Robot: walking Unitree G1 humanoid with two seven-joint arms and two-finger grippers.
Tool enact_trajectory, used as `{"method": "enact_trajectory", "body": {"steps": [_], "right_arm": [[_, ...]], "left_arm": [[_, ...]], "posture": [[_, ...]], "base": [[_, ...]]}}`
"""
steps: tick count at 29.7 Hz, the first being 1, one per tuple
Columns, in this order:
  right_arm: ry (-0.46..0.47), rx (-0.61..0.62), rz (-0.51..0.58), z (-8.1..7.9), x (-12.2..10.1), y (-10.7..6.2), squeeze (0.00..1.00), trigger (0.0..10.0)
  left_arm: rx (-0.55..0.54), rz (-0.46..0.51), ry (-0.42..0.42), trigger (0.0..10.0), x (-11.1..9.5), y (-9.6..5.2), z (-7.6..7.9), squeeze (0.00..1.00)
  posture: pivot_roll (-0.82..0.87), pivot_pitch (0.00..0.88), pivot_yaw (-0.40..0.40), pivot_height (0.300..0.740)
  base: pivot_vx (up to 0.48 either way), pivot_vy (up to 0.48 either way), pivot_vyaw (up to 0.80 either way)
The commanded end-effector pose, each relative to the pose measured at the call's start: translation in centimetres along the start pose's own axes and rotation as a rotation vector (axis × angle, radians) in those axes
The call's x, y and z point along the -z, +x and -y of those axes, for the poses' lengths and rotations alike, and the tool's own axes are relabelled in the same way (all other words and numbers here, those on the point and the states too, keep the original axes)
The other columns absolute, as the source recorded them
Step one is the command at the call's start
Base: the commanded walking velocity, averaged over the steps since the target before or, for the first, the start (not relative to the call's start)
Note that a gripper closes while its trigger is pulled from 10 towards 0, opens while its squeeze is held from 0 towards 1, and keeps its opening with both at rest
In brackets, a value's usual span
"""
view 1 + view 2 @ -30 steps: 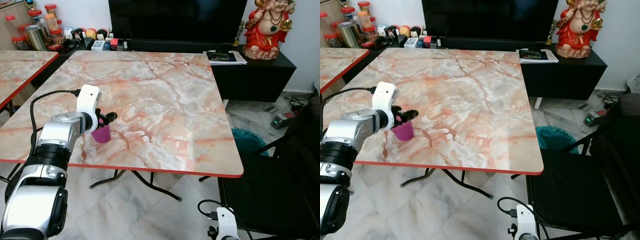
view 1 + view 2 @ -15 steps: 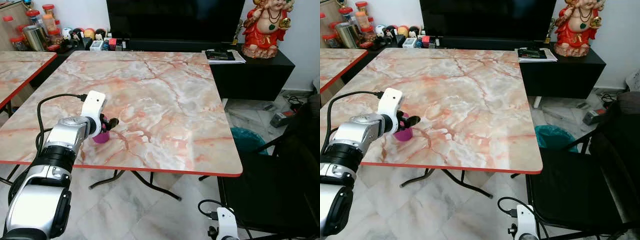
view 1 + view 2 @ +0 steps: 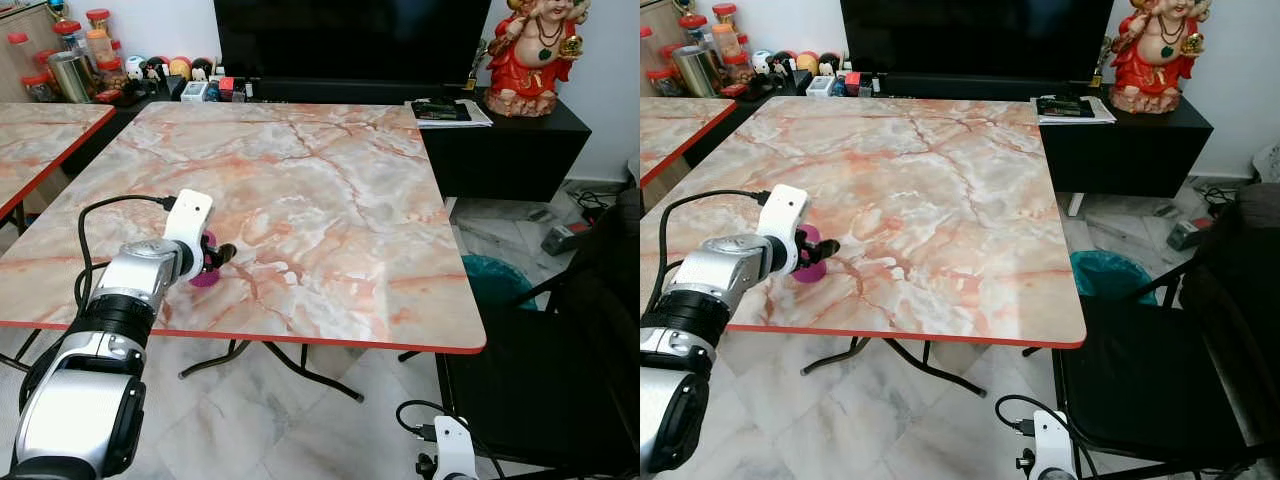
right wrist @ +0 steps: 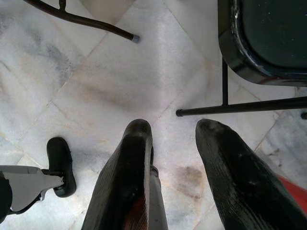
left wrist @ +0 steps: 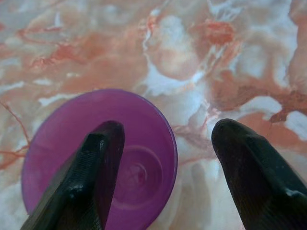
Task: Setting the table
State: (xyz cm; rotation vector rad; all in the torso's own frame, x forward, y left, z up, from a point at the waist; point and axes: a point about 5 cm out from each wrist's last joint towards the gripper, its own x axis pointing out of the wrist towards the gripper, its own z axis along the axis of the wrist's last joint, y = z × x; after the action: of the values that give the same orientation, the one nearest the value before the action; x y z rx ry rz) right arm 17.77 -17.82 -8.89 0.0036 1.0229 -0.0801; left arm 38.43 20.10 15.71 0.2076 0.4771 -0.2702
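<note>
The marble table [image 3: 330,190] takes up the centre of the left eye view; its red-edged near border runs across the lower middle of the frame. A black chair [image 3: 545,400] stands at the lower right, a black TV cabinet [image 3: 500,140] runs along the top, and a red figurine [image 3: 532,55] sits at the upper right.

You are working with the left gripper [image 3: 218,256], at the lower left of the frame, just inside the table's near edge. Its jaws stand apart and grip nothing: in the left wrist view one finger [image 5: 91,177] reaches down inside the purple cup [image 5: 98,158], the other hangs outside the rim over bare marble, so the cup wall lies between them. The cup appears to stand upright on the table, mouth up, at the lower left of the left eye view [image 3: 204,276].

The step in hand looks like gripping the cup by its wall. To do it well, keep the inner finger in the cup and close the jaws on its wall; any sideways drift would likely tip or drag so light a cup, and the table edge is near.

The right gripper [image 4: 172,158] hangs idle over the floor tiles, jaws apart and empty.
</note>
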Motion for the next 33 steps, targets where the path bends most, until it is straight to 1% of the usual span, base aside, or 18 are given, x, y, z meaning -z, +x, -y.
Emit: {"method": "enact_trajectory", "body": {"steps": [1, 2, 3, 4, 24, 33], "right_arm": [[0.007, 0.006, 0.005, 0.12, 0.11, -0.03, 0.0, 10.0], [0.007, 0.006, 0.004, 0.12, 0.13, -0.03, 0.0, 10.0], [0.007, 0.006, 0.004, 0.12, 0.14, -0.03, 0.0, 10.0], [0.007, 0.006, 0.004, 0.12, 0.15, -0.03, 0.0, 10.0], [0.007, 0.008, 0.004, 0.19, 0.1, -0.03, 0.0, 10.0], [0.005, 0.008, 0.005, 0.2, 0.05, -0.02, 0.0, 10.0]], "left_arm": [[-0.006, 0.01, 0.014, 8.9, -0.37, 0.09, 0.08, 0.0], [-0.005, 0.011, 0.015, 3.0, -0.37, 0.12, 0.1, 0.0], [-0.005, 0.011, 0.016, 3.0, -0.37, 0.12, 0.1, 0.0], [-0.005, 0.012, 0.016, 0.0, -0.38, 0.12, 0.1, 0.0], [-0.022, 0.016, 0.013, 0.0, -0.33, 0.15, -0.19, 0.0], [-0.032, 0.036, 0.011, 0.0, -0.64, 0.1, -0.38, 0.0]], "posture": [[0.02, 0.0, 0.01, 0.74], [0.02, 0.0, 0.009, 0.74], [0.02, 0.0, 0.009, 0.74], [0.02, 0.0, 0.009, 0.74], [0.02, 0.0, 0.006, 0.74], [0.02, 0.0, 0.003, 0.74]], "base": [[0.0, 0.0, 0.0], [0.0, 0.0, 0.0], [0.0, 0.0, 0.0], [0.0, 0.0, 0.0], [0.0, 0.0, 0.0], [0.0, 0.0, 0.0]]}}
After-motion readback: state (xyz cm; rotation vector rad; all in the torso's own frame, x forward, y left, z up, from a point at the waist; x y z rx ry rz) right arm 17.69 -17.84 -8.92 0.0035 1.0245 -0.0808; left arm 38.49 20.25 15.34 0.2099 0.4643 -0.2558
